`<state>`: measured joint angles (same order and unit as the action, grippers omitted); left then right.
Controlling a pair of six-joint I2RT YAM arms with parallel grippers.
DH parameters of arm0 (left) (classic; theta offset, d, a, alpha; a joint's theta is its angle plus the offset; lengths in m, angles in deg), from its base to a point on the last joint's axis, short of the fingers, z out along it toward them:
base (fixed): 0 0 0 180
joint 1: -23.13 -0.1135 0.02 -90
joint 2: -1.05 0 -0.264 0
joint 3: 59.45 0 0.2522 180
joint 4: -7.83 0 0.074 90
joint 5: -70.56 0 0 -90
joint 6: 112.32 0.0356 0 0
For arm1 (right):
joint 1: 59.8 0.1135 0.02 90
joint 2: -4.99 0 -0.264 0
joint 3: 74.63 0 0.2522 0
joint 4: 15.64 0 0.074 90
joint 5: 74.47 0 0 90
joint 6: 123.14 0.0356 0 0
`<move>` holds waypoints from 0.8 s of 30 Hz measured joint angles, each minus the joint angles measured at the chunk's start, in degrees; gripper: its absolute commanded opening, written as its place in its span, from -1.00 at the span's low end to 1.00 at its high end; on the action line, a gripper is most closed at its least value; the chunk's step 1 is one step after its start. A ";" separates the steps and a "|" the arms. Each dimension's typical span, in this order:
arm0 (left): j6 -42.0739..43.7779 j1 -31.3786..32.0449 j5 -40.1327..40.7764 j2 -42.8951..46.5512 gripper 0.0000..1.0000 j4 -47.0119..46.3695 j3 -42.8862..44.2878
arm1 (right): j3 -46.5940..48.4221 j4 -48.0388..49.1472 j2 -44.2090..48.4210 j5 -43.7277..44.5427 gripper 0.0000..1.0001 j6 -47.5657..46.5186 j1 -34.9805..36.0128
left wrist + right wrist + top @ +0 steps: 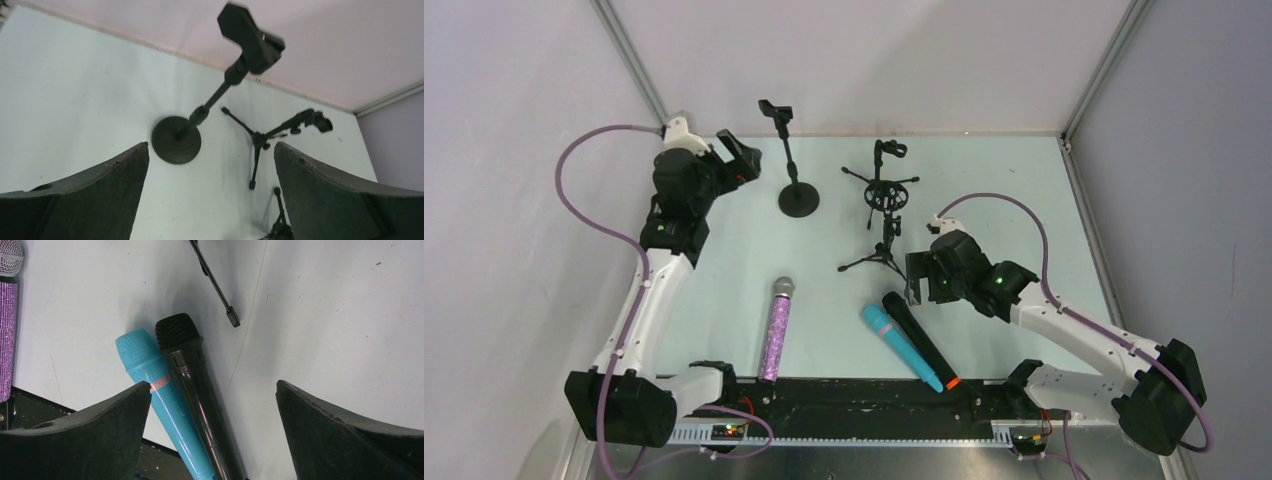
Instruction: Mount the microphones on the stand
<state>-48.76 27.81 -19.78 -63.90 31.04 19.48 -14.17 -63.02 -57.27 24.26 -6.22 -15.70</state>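
Three microphones lie on the desk point(1004, 200); both grippers are spread wide and empty.

The left gripper point(739, 158) hangs wide open over the far left corner and faces the round-base stand point(176, 142), with a tripod stand point(257, 140) just to that stand's right. The right gripper point(214, 387), jaws also wide and holding nothing, hovers above the heads of the turquoise microphone point(165, 405) and the black microphone point(195, 385). These two lie touching side by side near the front edge. The purple microphone point(776, 328) lies apart to their left, its silver head pointing away from the arms.
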 measured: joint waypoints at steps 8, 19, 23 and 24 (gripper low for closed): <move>0.15 -0.04 -4.92 0.00 0.97 -3.69 -4.00 | -1.40 0.07 -1.88 -2.86 0.91 -0.20 0.02; 1.03 -0.11 -6.14 0.00 0.97 -5.66 -4.46 | -4.33 1.79 -11.56 -3.06 0.64 0.66 5.05; 1.05 -0.11 -6.34 0.00 0.97 -5.75 -4.50 | -4.61 2.99 -15.67 -2.71 0.44 1.77 6.99; 1.05 -0.11 -6.34 0.00 0.97 -5.75 -4.50 | -4.63 3.26 -16.39 -2.60 0.41 2.01 7.30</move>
<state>-47.71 27.71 -26.12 -63.90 25.29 14.98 -18.81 -59.77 -73.67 21.66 -4.21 -8.40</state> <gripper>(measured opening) 0.984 0.750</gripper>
